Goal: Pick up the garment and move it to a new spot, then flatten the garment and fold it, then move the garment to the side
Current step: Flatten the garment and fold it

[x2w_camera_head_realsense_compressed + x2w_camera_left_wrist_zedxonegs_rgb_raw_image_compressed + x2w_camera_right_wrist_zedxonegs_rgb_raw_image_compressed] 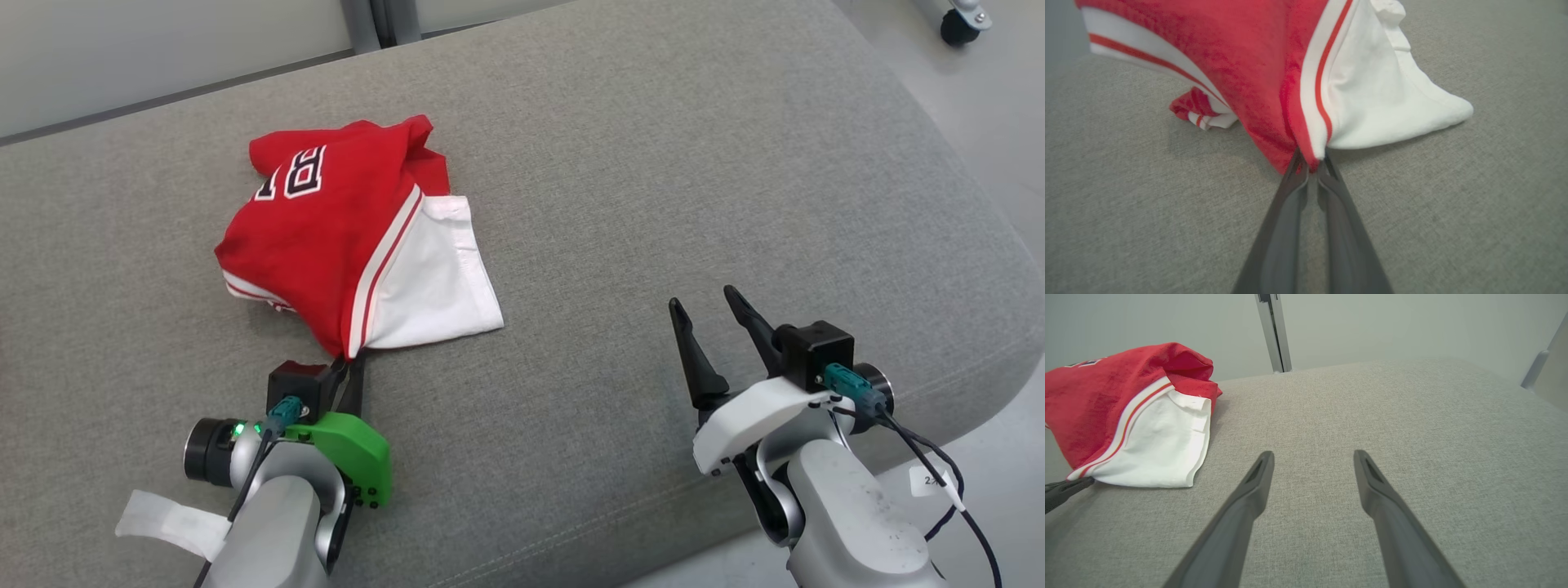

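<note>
In the head view, the garment, a red jersey with a white side panel, red-and-white striping and dark block letters, lies bunched on the left half of a grey upholstered cushion. The left gripper, under a green housing at the lower left, has its two dark fingers pressed together on the garment's near corner, where the red cloth meets the striped seam. The right gripper, under a white housing at the lower right, has its fingers spread and holds nothing. It sits over bare cushion, well apart from the garment. A black caster stands on the pale floor at the upper right, beyond the cushion's rounded corner. In the left wrist view, the fingers run up from the bottom edge and meet at their tips, clamping the point of red fabric and stripe between them. The white panel fans out to the right and lies on the cushion, the red cloth spreads up and to the left, and a small crumpled red-and-white fold rests on the cushion behind it. In the right wrist view, that gripper's own fingers stand wide apart over empty grey fabric. The garment is heaped at the left, its white panel facing the camera. One dark finger of the other gripper touches the garment's lowest corner at the left edge. A metal post rises against the plain wall behind the cushion.
</note>
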### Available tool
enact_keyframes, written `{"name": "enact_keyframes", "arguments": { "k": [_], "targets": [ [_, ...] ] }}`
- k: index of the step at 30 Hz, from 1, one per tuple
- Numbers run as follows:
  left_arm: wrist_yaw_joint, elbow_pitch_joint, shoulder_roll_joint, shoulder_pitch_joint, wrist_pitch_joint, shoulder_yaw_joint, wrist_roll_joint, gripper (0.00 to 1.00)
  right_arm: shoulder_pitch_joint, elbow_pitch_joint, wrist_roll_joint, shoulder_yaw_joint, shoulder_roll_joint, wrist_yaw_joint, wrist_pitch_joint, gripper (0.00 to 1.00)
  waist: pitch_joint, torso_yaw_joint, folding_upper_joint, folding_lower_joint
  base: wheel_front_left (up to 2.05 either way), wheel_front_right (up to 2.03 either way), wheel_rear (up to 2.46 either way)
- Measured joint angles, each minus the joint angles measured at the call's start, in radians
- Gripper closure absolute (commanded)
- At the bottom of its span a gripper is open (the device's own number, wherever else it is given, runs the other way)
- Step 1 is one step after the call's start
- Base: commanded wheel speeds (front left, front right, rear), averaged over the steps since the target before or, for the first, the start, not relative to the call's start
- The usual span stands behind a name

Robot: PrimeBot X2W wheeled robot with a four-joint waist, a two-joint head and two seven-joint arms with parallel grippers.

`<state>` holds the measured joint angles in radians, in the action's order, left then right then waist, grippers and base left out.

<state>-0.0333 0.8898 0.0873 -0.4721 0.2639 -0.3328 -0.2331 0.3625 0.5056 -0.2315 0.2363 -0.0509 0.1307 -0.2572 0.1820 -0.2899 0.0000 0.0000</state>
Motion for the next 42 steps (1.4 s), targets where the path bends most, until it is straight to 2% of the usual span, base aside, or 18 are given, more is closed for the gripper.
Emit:
{"name": "enact_keyframes", "arguments": {
  "k": [6, 16, 26, 31, 35, 42],
  "targets": [
    [0.003, -0.114, -0.001, 0.044, 0.0, 0.006, 0.019, 1.0, -0.017, 0.004, 0.002, -0.007, -0.002, 0.0, -0.001, 0.0, -0.017, 0.049, 0.0, 0.0, 0.0, 0.0, 0.0],
    [0.021, -0.244, 0.033, 0.132, 0.0, 0.012, 0.039, 1.0, -0.047, 0.013, -0.002, 0.006, -0.001, 0.0, 0.0, 0.0, -0.06, 0.17, 0.0, 0.0, 0.0, 0.0, 0.0],
    [0.052, -0.384, 0.099, 0.239, -0.06, 0.038, 0.021, 1.0, -0.071, 0.023, -0.009, 0.02, 0.0, 0.0, 0.005, 0.0, -0.11, 0.272, 0.0, 0.0, 0.0, 0.0, 0.0],
    [0.061, -0.426, 0.123, 0.305, -0.114, 0.053, -0.01, 1.0, -0.071, 0.023, -0.01, 0.027, 0.0, 0.0, 0.009, 0.0, -0.124, 0.291, 0.0, 0.0, 0.0, 0.0, 0.0],
    [0.06, -0.422, 0.119, 0.343, -0.14, 0.057, -0.035, 1.0, -0.07, 0.024, -0.011, 0.029, -0.001, 0.0, 0.015, 0.0, -0.122, 0.288, 0.0, 0.0, 0.0, 0.0, 0.0],
    [0.053, -0.342, 0.107, 0.346, -0.117, 0.062, -0.064, 1.0, -0.07, 0.024, -0.012, 0.027, -0.007, 0.0, 0.026, 0.0, -0.119, 0.288, 0.0, 0.0, 0.0, 0.0, 0.0]
  ]
}}
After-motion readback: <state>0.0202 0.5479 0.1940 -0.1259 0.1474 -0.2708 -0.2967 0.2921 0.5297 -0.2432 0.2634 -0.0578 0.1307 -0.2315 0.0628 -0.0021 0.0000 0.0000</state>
